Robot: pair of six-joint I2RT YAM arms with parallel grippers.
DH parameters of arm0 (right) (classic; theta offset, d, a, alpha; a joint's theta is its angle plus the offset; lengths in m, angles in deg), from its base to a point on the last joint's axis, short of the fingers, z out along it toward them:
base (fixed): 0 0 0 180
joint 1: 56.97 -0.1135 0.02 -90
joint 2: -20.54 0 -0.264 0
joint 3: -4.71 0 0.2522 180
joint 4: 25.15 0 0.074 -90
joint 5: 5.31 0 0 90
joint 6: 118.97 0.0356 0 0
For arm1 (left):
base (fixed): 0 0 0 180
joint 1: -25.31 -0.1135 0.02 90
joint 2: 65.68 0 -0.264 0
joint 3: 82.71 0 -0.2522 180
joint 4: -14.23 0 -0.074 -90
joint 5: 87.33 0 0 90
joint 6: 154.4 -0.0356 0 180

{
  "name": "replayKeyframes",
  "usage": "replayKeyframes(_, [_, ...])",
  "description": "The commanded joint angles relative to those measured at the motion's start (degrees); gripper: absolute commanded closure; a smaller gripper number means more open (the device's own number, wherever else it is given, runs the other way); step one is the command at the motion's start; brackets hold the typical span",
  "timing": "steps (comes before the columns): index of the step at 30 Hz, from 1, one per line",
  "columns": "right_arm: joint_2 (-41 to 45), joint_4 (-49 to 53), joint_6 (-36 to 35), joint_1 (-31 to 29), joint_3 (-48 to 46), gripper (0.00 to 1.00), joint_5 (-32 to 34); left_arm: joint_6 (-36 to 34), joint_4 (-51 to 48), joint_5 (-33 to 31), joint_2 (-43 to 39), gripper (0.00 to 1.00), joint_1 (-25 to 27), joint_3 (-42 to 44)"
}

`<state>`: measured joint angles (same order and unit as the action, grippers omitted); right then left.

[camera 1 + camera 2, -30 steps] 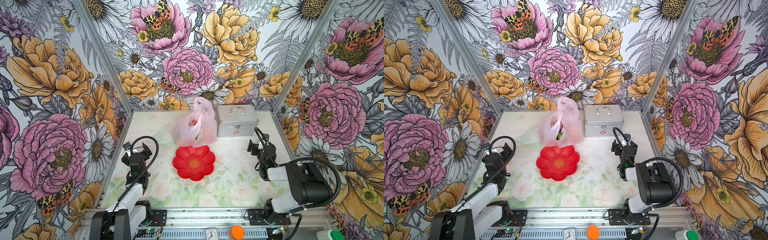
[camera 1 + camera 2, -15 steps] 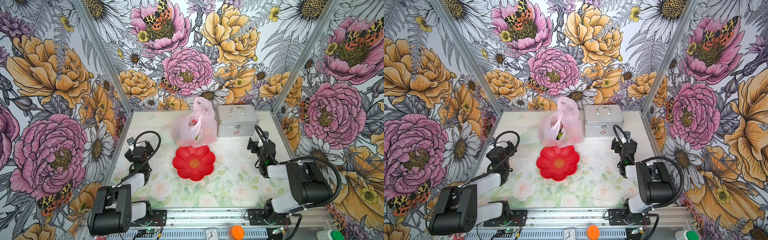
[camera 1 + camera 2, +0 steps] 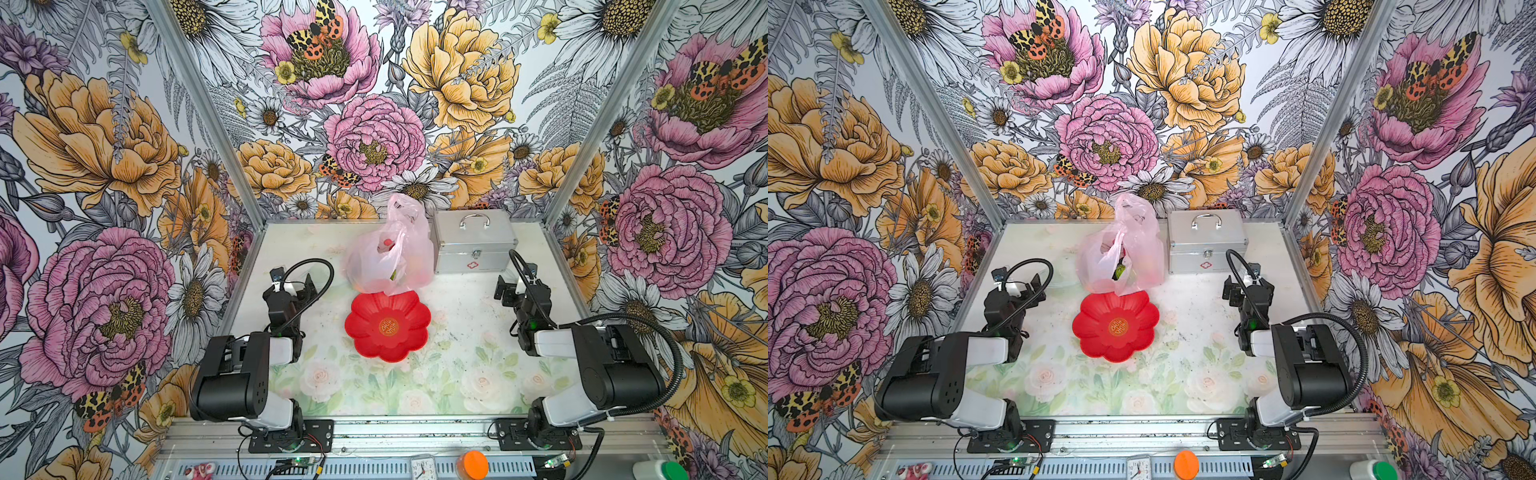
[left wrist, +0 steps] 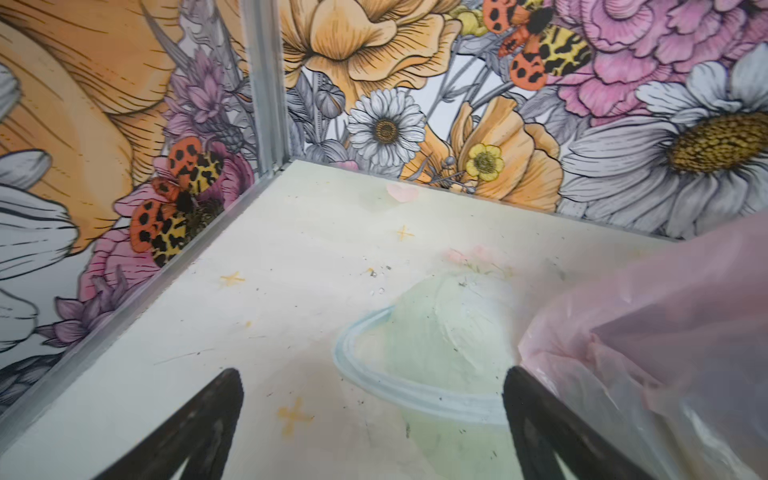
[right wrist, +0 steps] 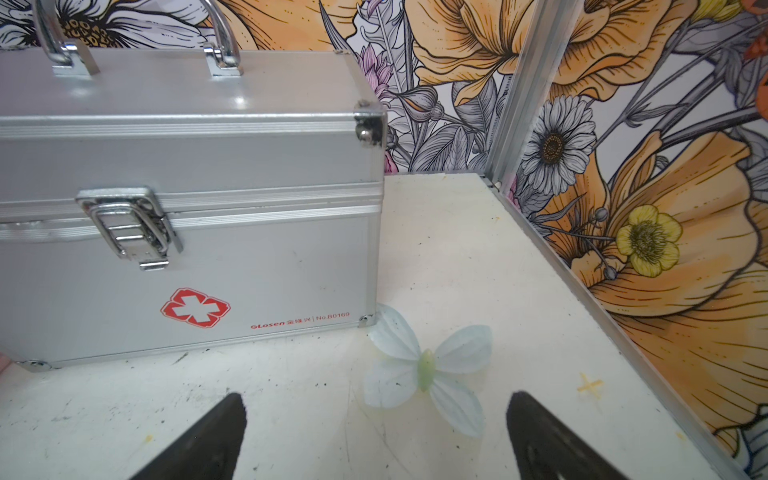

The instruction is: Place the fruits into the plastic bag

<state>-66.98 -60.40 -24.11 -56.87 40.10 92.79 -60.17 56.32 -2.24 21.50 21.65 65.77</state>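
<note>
Left hand: wide open, both dark fingers spread. There is only bare desk between them, so it grasps nothing.
Right hand: wide open too and released, held low over the desk, with a printed pale butterfly showing between the fingers.
Plastic bag: stands crumpled at the far middle of the desk with a handle loop up. Its near edge overlaps the far rim of the red plate.
Fruits: they're in the bag. A green shape and a dark one peek through its mouth; the others are only faint tints behind the plastic.
Silver case: shut and latched by the far wall, tight against the bag's right side. Whether the two touch, I cannot tell.
Edges: the left hand sits near the left wall rail and the right hand near the right one. Metal posts mark both far corners.
Open room: a strip of bare desk lies between the left hand and the bag. A broad bare patch runs from the plate to the right hand and across the near side.
Top views alone: both arms folded at their bases, with plate, bag and case in one look.
Left wrist alone: the bag's crinkled pink skin is just beside one finger; contact, cannot tell.
Right wrist alone: the case's red cross mark, clasp and handle up close.
</note>
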Motion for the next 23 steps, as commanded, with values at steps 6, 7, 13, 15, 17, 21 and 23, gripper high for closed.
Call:
replayKeyframes(6, [-0.42, -0.52, -0.17, 0.36, 0.81, 0.01, -0.45, -2.66, -1.31, -3.14, 1.24, 0.01, 2.55, -3.17])
replayKeyframes(7, [-0.54, -0.54, -0.12, 0.43, 0.82, 0.00, -0.40, -3.08, -0.35, -3.44, 1.75, 0.01, 2.81, -3.16])
replayKeyframes(13, [-0.50, -0.47, -0.16, 0.39, 0.93, 0.01, -0.45, -3.26, -0.81, -3.60, 1.61, 0.01, 3.13, -3.28])
replayKeyframes(15, [-0.63, -0.37, -0.15, 0.43, 1.03, 0.00, -0.41, -3.27, -0.79, -3.56, 1.62, 0.01, 3.09, -3.26])
replayKeyframes(17, [-0.70, -0.01, 0.01, 0.53, 1.25, 0.01, -0.75, -3.26, -0.88, -3.67, 1.59, 0.01, 3.13, -3.27])
replayKeyframes(21, [-0.62, -0.11, 0.11, 0.87, 1.15, 0.00, -1.33, -3.29, -0.88, -3.70, 1.59, 0.01, 3.19, -3.25])
replayKeyframes(23, [-0.56, -0.26, -0.01, 0.73, 1.01, 0.00, -1.17, -3.35, -0.84, -3.79, 1.58, 0.01, 3.22, -3.25])
